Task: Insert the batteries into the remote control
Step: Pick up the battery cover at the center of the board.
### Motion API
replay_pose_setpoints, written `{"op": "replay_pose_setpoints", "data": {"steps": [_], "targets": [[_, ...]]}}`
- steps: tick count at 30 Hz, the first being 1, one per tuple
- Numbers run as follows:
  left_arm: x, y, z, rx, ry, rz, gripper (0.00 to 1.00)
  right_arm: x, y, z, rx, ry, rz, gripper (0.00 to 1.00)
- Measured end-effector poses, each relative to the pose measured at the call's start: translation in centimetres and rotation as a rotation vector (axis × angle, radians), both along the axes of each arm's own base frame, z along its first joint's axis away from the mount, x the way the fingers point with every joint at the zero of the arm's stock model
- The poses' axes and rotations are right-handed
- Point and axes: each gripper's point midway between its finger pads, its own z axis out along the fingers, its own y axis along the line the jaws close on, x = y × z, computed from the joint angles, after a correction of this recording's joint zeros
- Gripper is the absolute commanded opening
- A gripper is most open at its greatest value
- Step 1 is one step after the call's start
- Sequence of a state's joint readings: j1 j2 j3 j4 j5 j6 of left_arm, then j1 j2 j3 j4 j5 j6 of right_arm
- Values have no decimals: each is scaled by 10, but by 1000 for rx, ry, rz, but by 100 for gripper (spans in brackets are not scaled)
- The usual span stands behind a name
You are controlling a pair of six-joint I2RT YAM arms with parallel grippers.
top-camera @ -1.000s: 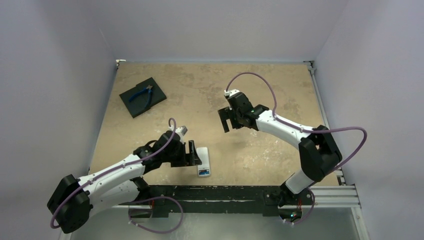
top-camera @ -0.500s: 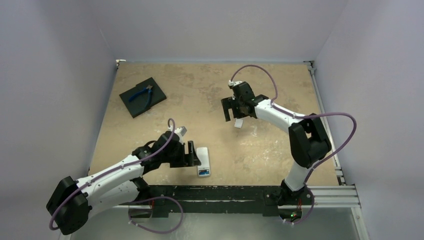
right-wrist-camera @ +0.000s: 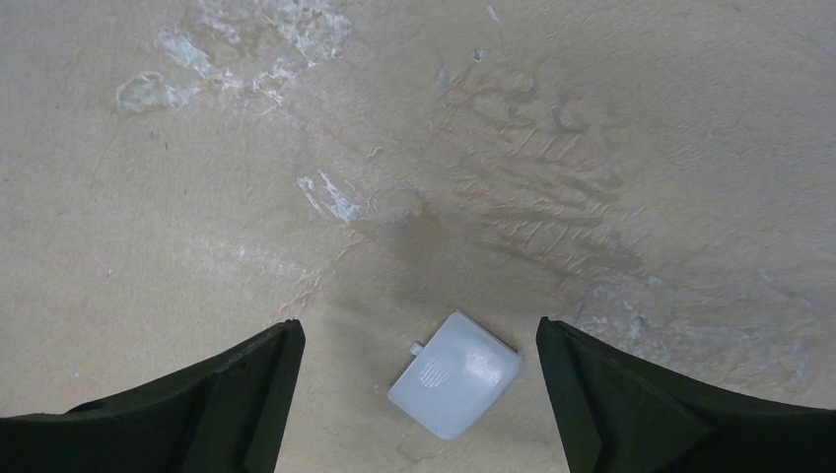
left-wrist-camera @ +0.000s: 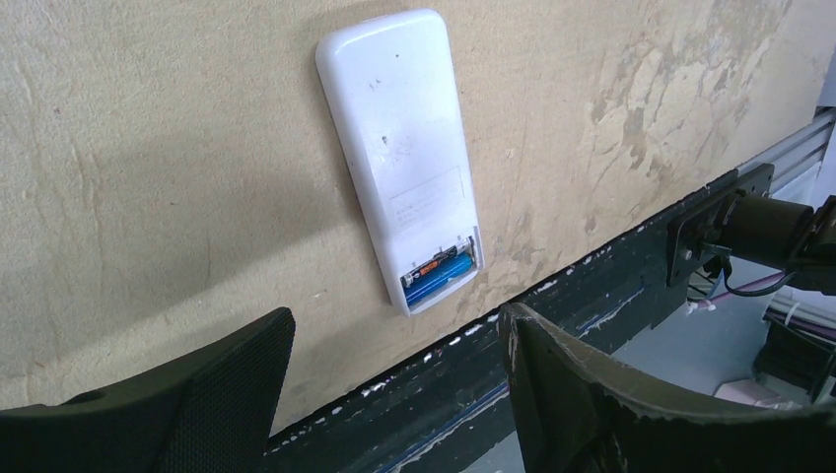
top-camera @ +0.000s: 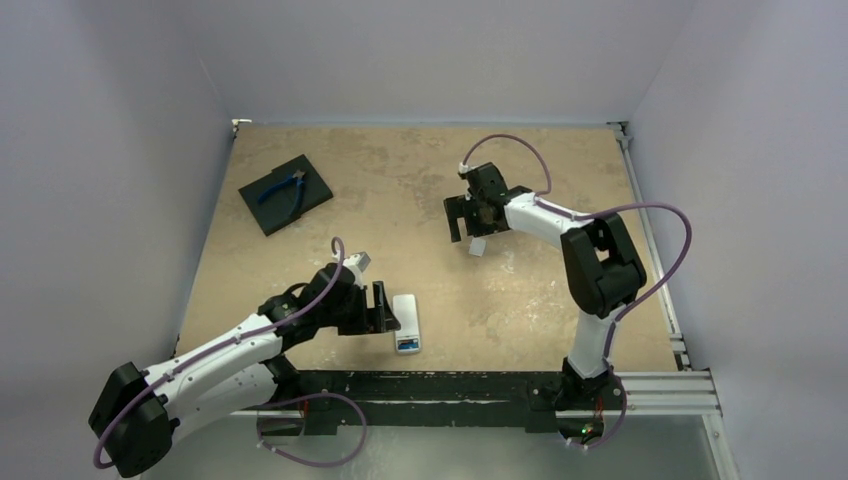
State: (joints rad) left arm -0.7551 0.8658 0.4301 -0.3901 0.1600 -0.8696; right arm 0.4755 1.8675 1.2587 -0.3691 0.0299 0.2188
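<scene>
Showing smooth white remote control, blue cylindrical battery inside.

Pale lilac walls enclose a mottled tan tabletop edged by a metal rail.

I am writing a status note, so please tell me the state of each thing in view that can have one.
left gripper: open, empty
right gripper: open, empty
remote control: face down on the table, cover off
blue battery: seated in the remote control
battery cover: off, lying on the table below the right gripper
pliers: lying on the black pad
</scene>
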Motion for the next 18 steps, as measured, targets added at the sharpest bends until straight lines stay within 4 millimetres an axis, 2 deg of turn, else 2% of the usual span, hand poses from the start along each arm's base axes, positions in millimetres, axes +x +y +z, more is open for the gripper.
{"op": "replay_pose_setpoints", "data": {"steps": [5,18], "targets": [[0,0,0,1,0,0,75,-2,1,-10,-4,24,4,99],[0,0,0,1,0,0,75,-6,1,-16,6,31,11,95]]}}
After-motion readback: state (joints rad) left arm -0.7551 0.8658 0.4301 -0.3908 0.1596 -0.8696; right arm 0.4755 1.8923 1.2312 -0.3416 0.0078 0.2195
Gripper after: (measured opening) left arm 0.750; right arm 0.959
